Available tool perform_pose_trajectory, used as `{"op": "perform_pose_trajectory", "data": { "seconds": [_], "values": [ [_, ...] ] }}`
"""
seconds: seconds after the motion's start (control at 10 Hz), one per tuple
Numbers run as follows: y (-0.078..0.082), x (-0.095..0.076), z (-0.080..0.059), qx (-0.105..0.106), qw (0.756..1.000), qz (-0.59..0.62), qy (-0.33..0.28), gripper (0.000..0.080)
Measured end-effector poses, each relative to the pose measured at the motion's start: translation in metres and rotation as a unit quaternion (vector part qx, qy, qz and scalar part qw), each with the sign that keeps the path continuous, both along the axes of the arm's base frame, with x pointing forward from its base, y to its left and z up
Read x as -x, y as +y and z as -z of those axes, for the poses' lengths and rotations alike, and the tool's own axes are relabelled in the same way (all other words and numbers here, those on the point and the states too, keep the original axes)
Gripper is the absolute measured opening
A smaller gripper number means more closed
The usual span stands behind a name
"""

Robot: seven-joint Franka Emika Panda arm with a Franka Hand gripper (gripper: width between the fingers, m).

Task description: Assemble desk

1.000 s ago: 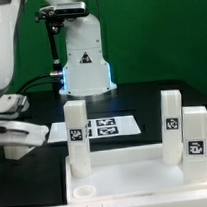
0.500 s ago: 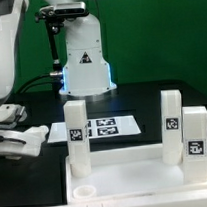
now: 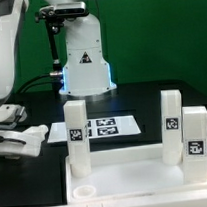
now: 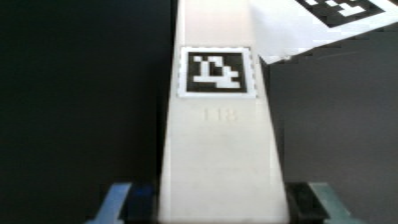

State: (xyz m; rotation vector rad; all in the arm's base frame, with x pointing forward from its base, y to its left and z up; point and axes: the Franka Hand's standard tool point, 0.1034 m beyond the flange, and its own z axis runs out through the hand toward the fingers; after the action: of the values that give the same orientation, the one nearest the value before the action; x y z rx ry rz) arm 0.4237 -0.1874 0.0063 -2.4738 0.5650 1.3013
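Observation:
The white desk tabletop [image 3: 127, 180] lies at the front with three white tagged legs standing upright in it: one at the exterior view's left [image 3: 78, 133] and two at its right [image 3: 172, 122] [image 3: 195, 140]. An empty round socket [image 3: 86, 193] shows at the front left corner. A fourth leg [image 3: 26, 143] lies flat on the black table at the far left. My gripper [image 3: 6, 120] is down over it. In the wrist view the leg [image 4: 222, 130], with its square tag, runs between my fingers, and the gripper [image 4: 217, 205] is closing on its sides.
The marker board [image 3: 108, 126] lies behind the tabletop, and its corner shows in the wrist view [image 4: 329, 20]. The white robot base [image 3: 83, 58] stands at the back. A black cable runs along the table's left rear.
Between one second and half a second ago the gripper came down onto the lying leg. Since then the gripper has been closing on it.

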Motion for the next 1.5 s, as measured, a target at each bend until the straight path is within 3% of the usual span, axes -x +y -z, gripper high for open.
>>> {"op": "perform_pose_trajectory", "data": {
  "seconds": [0.1, 0.3, 0.4, 0.5, 0.6, 0.8, 0.9, 1.0, 1.1, 1.5],
  "values": [
    [0.004, -0.007, -0.014, -0.007, 1.000, -0.004, 0.001, 0.0284],
    [0.009, -0.040, -0.064, -0.007, 0.999, -0.014, -0.041, 0.0284],
    [0.004, -0.068, -0.076, 0.012, 0.992, -0.035, -0.121, 0.0284],
    [0.005, -0.071, -0.080, 0.028, 0.981, -0.050, -0.183, 0.0284],
    [0.007, -0.063, -0.078, 0.034, 0.980, -0.043, -0.190, 0.0284],
    [0.003, -0.074, -0.079, 0.063, 0.968, -0.044, -0.239, 0.0284],
    [0.006, -0.096, -0.095, 0.075, 0.956, -0.053, -0.280, 0.0285],
    [0.010, -0.125, -0.120, 0.087, 0.928, -0.088, -0.352, 0.0285],
    [0.017, -0.128, -0.129, 0.096, 0.914, -0.098, -0.382, 0.0285],
    [0.006, -0.132, -0.127, 0.161, 0.860, -0.094, -0.475, 0.0285]
  ]
}}
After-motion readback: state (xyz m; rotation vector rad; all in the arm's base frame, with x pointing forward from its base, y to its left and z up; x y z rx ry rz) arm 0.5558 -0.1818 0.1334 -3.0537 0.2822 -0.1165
